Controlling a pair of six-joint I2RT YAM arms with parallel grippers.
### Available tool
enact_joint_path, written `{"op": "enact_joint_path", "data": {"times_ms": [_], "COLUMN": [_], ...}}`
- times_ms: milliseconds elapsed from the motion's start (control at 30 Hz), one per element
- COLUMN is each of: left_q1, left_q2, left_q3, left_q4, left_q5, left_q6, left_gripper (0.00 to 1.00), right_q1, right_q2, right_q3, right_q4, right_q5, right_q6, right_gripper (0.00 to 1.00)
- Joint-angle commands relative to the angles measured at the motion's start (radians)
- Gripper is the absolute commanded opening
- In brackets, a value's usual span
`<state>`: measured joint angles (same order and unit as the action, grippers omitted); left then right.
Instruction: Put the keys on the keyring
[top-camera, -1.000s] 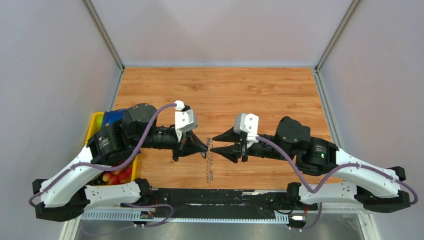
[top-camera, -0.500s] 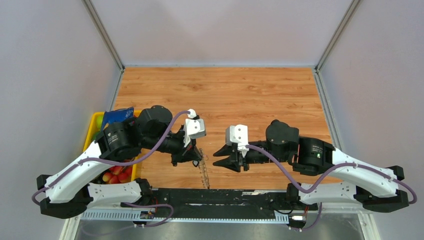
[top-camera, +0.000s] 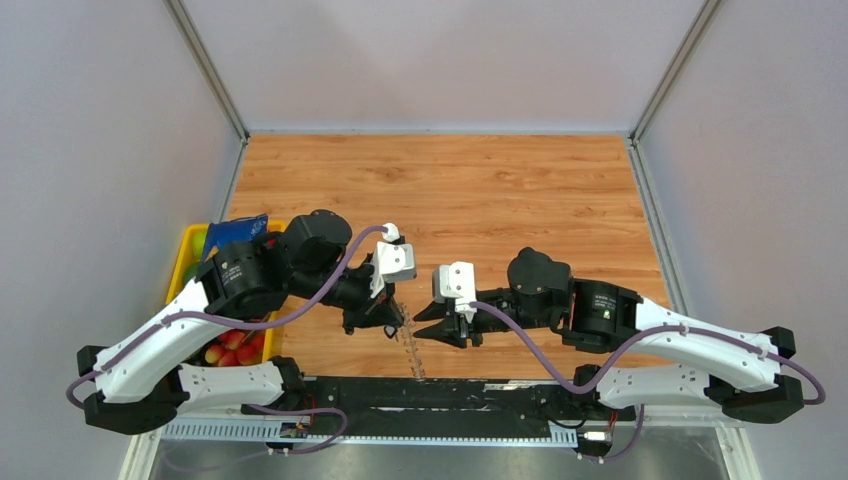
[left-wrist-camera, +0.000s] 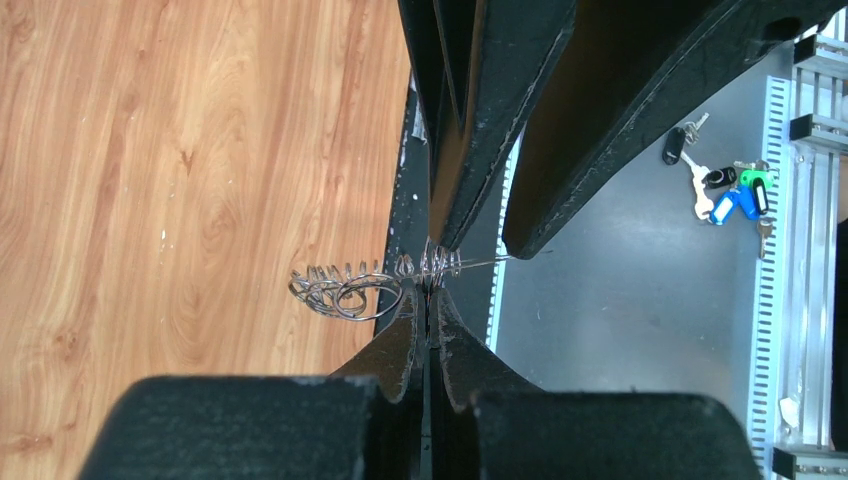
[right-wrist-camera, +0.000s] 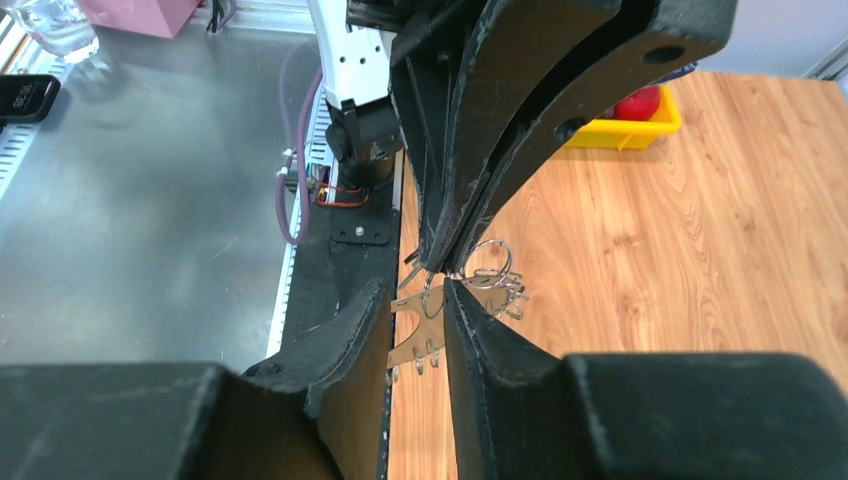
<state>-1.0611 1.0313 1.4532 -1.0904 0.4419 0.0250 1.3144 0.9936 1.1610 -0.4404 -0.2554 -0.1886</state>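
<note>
I have the left gripper (left-wrist-camera: 428, 300) clamped on the keyring (left-wrist-camera: 345, 290), steadying it clear of the worktop (left-wrist-camera: 150, 200) so the right gripper (right-wrist-camera: 415, 290), narrowly parted, can straddle it unclamped.

Plain pale walls (top-camera: 440, 60) rise beyond and to either side of the left pincer (top-camera: 398, 322) and right pincer (top-camera: 422, 322). A wood-grain tabletop (top-camera: 450, 180) lies beneath them, a grey metal bench (left-wrist-camera: 640, 300) in front. The light is even.

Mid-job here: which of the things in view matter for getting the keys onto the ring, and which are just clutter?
For the job: keyring, pinched in the left gripper; right gripper, open, close by; keys, lying on the grey surface.
Just lying about: yellow bin; blue packet; phone.
</note>
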Motion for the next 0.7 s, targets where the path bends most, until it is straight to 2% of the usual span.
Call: {"op": "enact_joint_path", "data": {"times_ms": [0, 667], "left_q1": [-0.005, -0.008], "left_q2": [-0.006, -0.032], "left_q3": [0.047, 0.043], "left_q4": [0.010, 0.019], "left_q5": [0.035, 0.042], "left_q6": [0.015, 0.016], "left_gripper": [0.00, 0.00], "right_q1": [0.002, 0.002], "right_q2": [-0.013, 0.018], "right_q3": [-0.003, -0.024], "right_q4": [0.118, 0.153], "right_q5": [0.008, 0.033], "right_q6": [-0.018, -0.012], "right_gripper": [0.30, 0.29]}}
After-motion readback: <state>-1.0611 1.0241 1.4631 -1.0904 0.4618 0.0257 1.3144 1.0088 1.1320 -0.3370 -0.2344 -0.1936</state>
